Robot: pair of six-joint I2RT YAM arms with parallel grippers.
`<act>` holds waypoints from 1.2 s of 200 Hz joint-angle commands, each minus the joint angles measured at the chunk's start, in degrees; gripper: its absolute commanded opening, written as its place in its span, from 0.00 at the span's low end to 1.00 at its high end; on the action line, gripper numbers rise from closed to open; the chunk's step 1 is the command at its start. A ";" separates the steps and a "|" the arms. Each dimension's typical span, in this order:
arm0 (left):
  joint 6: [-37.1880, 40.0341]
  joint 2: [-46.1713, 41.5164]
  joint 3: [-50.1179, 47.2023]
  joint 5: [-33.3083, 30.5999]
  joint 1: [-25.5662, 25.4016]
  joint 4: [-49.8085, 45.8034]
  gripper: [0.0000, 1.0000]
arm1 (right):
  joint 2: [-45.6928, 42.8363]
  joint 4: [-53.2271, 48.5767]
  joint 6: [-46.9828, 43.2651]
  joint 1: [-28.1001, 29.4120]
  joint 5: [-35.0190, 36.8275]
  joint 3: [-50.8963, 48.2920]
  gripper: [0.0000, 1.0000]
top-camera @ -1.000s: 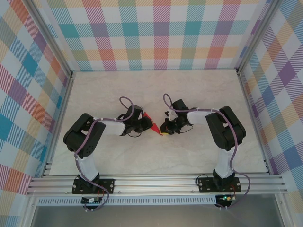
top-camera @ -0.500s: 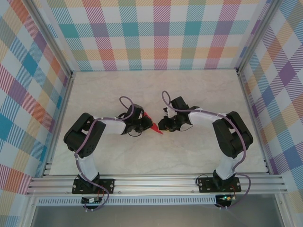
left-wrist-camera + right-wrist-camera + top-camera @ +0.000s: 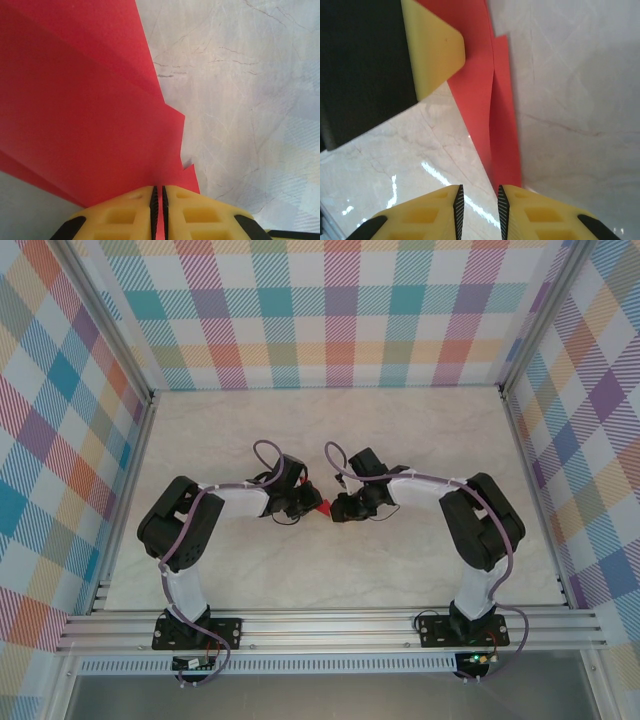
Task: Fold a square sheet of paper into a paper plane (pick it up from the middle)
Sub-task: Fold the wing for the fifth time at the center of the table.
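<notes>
The folded red paper (image 3: 90,110) is a creased, layered pointed shape held just above the marble table (image 3: 400,440). My left gripper (image 3: 158,200) is shut on its rear edge, the paper pinched between the yellow pads. From above, a small red tip (image 3: 322,507) shows between the two grippers at the table's middle. My right gripper (image 3: 479,200) is open with a narrow gap. The paper's narrow end (image 3: 495,115) runs down to the inner edge of its right finger (image 3: 545,215), and bare table shows between the jaws. The left gripper's yellow finger (image 3: 432,55) sits at that view's upper left.
Plaid walls (image 3: 330,310) enclose the table on three sides. Both arms (image 3: 230,502) (image 3: 430,485) reach inward and nearly meet at the centre. An aluminium rail (image 3: 330,625) runs along the near edge.
My right gripper has moved left and closed in on the left gripper and the paper. Its yellow fingertip seen earlier is gone from the top view, and less red shows.
</notes>
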 commanded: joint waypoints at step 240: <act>0.10 3.36 1.40 -1.64 -0.21 -6.43 0.15 | 5.35 5.27 -8.79 0.22 -4.07 0.97 0.15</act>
